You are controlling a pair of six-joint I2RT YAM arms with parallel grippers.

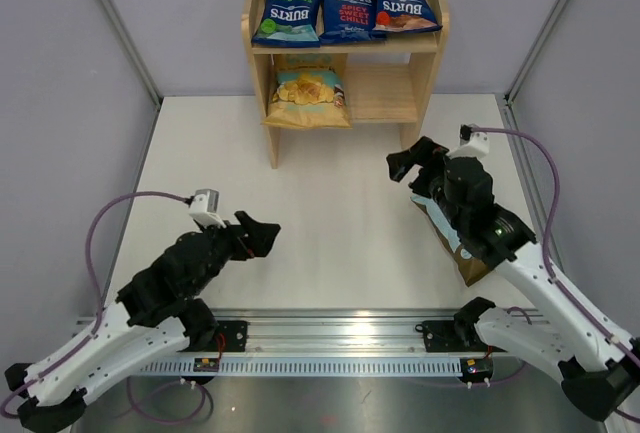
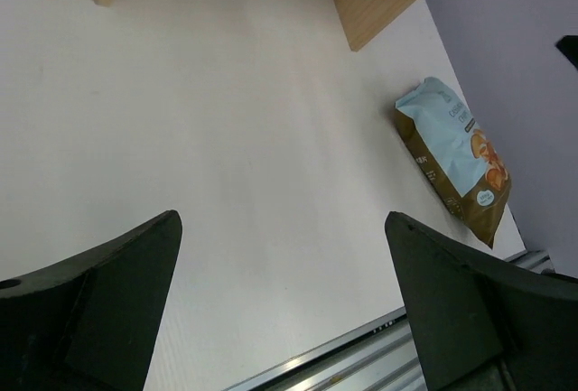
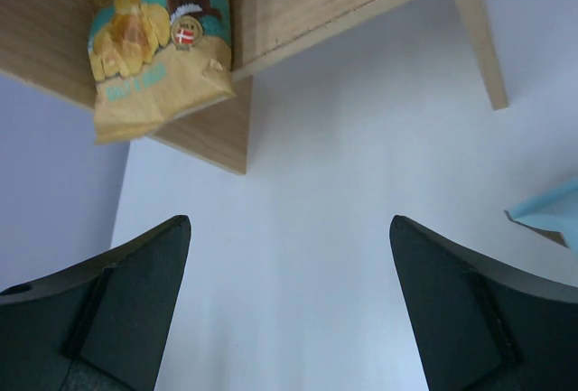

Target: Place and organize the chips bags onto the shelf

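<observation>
Left wrist view shows the remaining chips bag [image 2: 456,161], light blue and brown, flat on the counter [image 2: 226,138], ahead and right of my left pincer [image 2: 282,219], just behind the right pincer [image 1: 413,159]. Both pincers stand wide open, empty. I judge it light, crinkly, slippery, with fragile contents; I would pinch its sealed edge gently.

White table [image 1: 330,213], pale lilac walls [image 1: 60,83] (metal corner posts [image 1: 119,28]), soft even light
</observation>
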